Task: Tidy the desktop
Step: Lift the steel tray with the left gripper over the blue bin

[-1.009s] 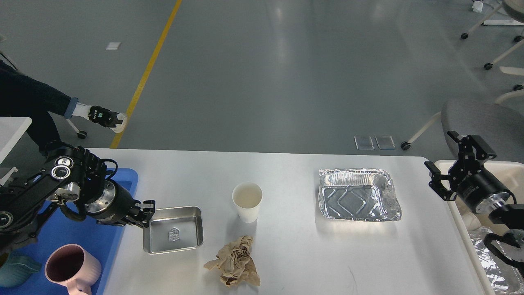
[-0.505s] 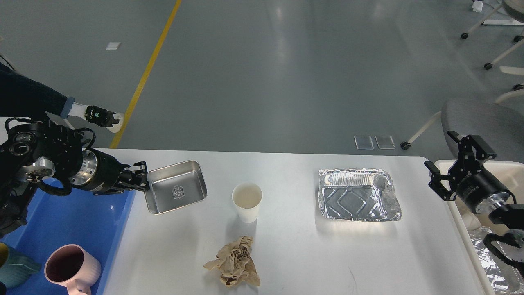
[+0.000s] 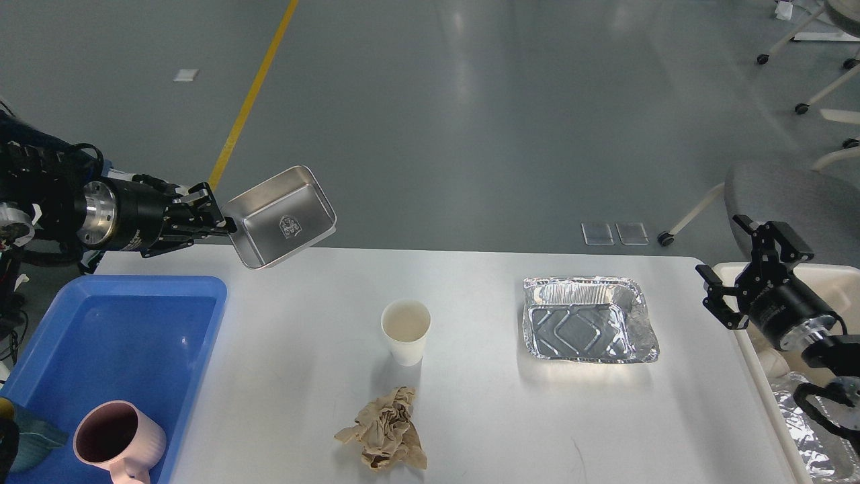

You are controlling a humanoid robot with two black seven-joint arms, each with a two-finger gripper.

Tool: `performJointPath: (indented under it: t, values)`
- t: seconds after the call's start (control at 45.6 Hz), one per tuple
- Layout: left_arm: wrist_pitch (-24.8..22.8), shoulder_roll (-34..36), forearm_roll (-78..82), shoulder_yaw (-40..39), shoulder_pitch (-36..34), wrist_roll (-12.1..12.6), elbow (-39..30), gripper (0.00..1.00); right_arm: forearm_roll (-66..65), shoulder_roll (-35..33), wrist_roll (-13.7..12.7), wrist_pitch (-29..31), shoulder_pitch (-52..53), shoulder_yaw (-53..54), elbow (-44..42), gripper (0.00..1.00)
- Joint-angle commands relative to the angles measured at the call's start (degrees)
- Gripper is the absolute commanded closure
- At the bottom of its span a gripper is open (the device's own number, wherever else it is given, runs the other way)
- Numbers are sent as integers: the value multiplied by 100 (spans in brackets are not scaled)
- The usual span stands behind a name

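Observation:
The white desktop (image 3: 484,417) holds a white paper cup (image 3: 406,331), a crumpled brown paper (image 3: 384,430) in front of it, and a foil tray (image 3: 587,320) to the right. My left gripper (image 3: 213,220) is shut on the rim of a steel tray (image 3: 283,216) and holds it tilted in the air above the desktop's far left edge. My right gripper (image 3: 742,265) is open and empty above the desktop's right edge.
A blue plastic tray (image 3: 114,336) at the left holds a pink mug (image 3: 117,440) and a teal item (image 3: 33,440). A beige bin (image 3: 786,376) at the right holds crumpled foil. A grey chair (image 3: 799,195) stands behind it.
My left gripper took the steel tray off the desktop and lifted it up and back, tilting it. The right arm has not moved.

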Motion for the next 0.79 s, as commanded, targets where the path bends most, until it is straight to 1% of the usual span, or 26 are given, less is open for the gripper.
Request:
performJointPath:
  t: [0.0,0.088,0.219,0.329,0.483,0.636,0.768]
  values:
    - [0,-20,-169,-293,-271,0,50,100,-7,-1,0,0,0,0,0,0]
    - [0,-28,-345,-407,-499,0,76,100,2,-1,0,0,0,0,0,0]
    - [0,24,-530,-381,-851,0,111,100,2,-10,0,0,-26,0,26,0]
    - [0,42,-539,-381,-948,0,155,100,2,-19,0,0,-35,0,53,0]
    - [0,121,-618,-381,-948,0,155,100,2,-28,0,0,-35,0,53,0]
    - [0,481,-741,-311,-843,0,190,100,2,-45,0,0,-44,0,53,0]
    - [0,938,-733,-284,-386,0,349,100,-7,-37,0,9,-44,0,53,0]
